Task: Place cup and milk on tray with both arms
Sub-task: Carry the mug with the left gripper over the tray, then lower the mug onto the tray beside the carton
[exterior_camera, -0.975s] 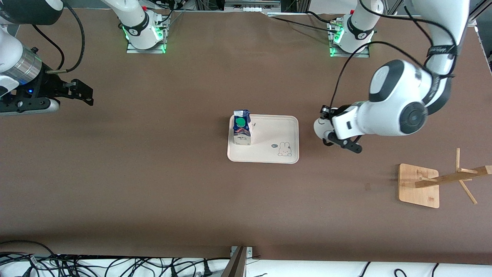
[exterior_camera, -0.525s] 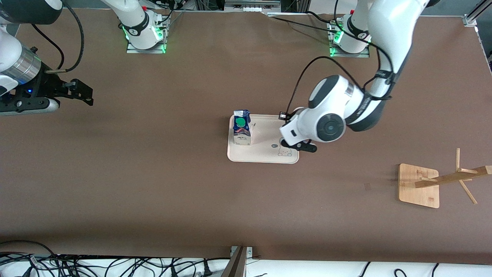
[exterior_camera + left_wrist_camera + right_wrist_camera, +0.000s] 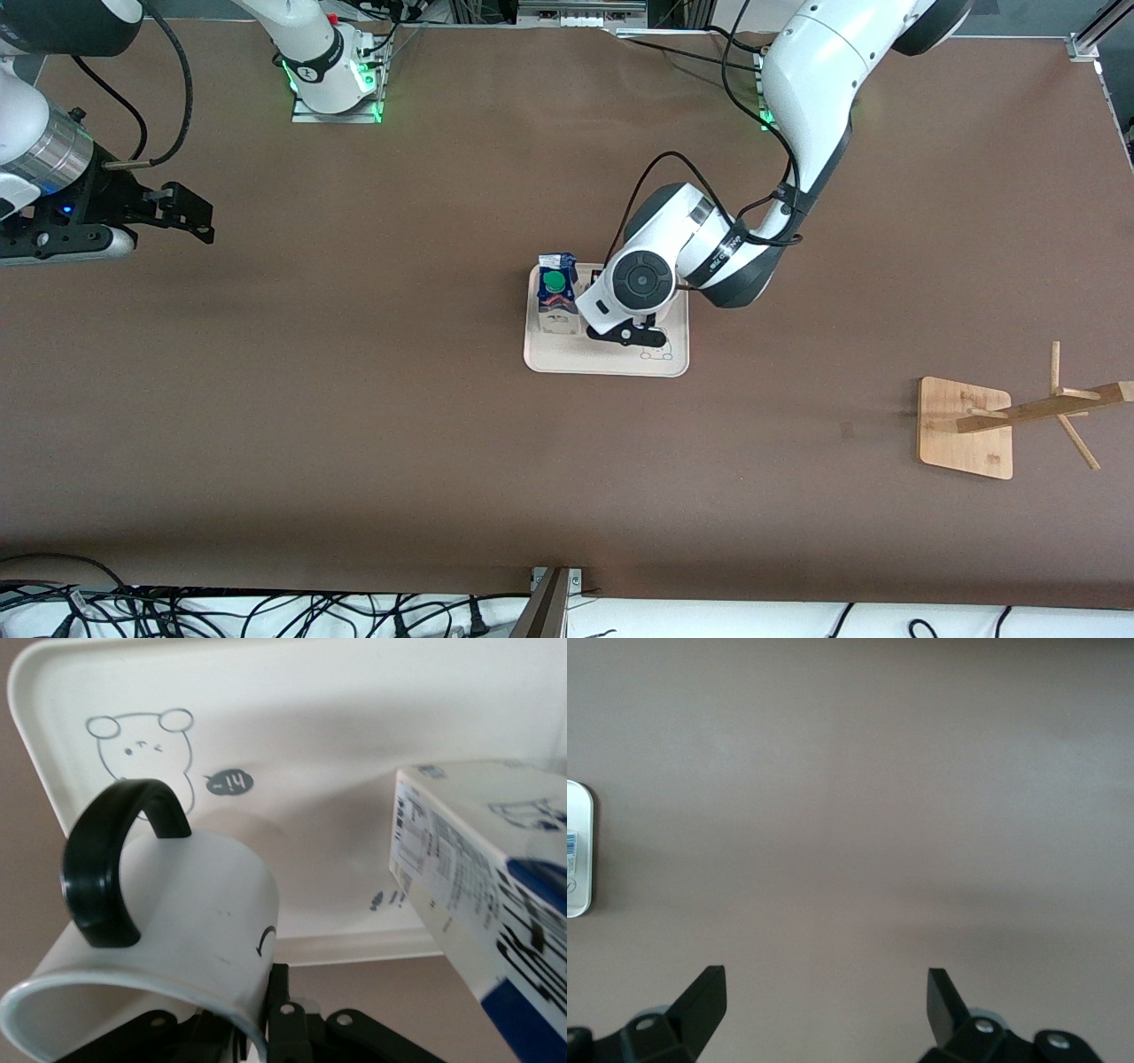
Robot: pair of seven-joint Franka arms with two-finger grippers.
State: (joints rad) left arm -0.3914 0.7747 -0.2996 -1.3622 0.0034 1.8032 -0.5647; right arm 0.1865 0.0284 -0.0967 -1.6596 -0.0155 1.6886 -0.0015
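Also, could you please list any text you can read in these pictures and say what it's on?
"hi", upside down here: speech bubble on the tray, beside the bunny.
milk: side print too blurred to read.
cup, held by the left gripper over the tray: no words show.
The right gripper waits, open, over the table.

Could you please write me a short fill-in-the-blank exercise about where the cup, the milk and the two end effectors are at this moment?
1. The milk stands upright on the ____.
2. The left end effector holds the cup over the tray, beside the ____.
3. The cup's handle is coloured ____.
4. The right end effector waits with its fingers ____ over bare table.

Missing words: tray; milk; black; open
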